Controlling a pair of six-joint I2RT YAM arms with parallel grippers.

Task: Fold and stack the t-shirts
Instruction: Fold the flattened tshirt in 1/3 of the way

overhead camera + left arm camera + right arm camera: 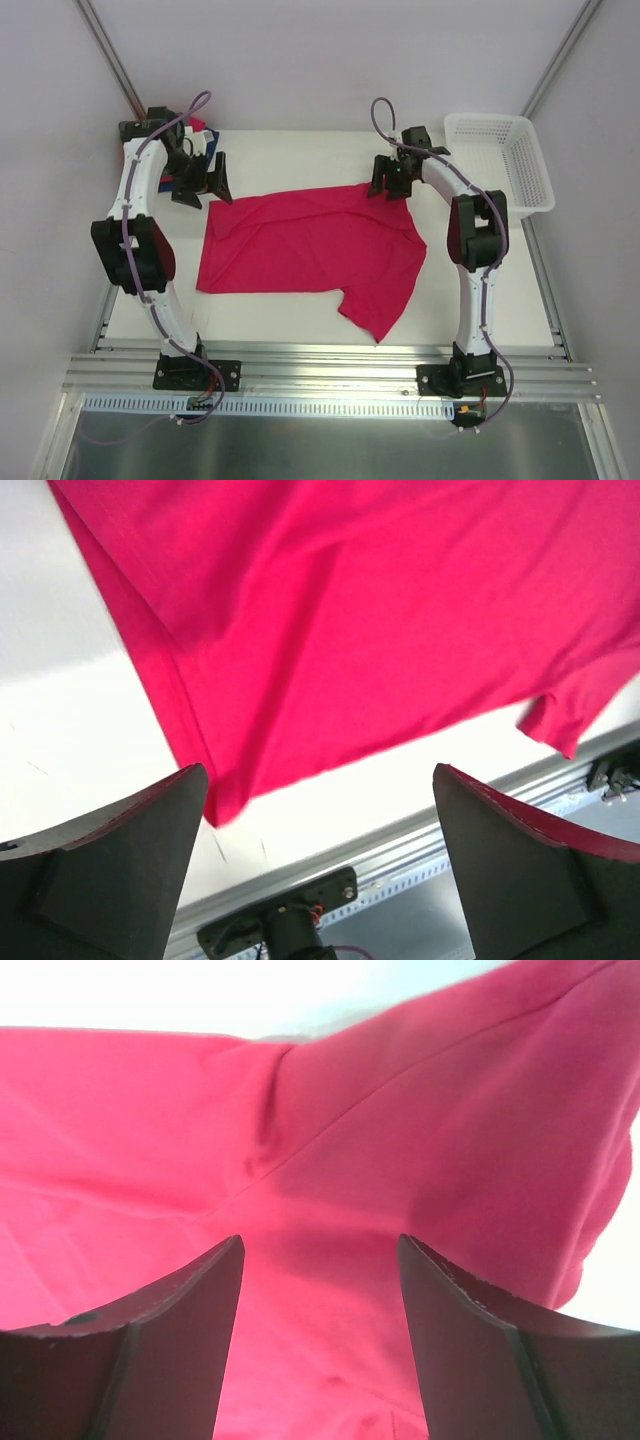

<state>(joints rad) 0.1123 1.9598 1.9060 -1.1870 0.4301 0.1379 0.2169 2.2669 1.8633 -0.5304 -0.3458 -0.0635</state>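
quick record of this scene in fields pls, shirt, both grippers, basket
shirt: crimson t-shirt spread on the table, sleeve pointing to near edge
left gripper: fingers wide open, nothing between, by the shirt's far left corner
right gripper: fingers apart over the shirt's far right edge
basket: white lattice, table's far right

Left hand (pixel 207 188) gapes wide; right hand (pixel 388 186) parted; both arms reach forward.
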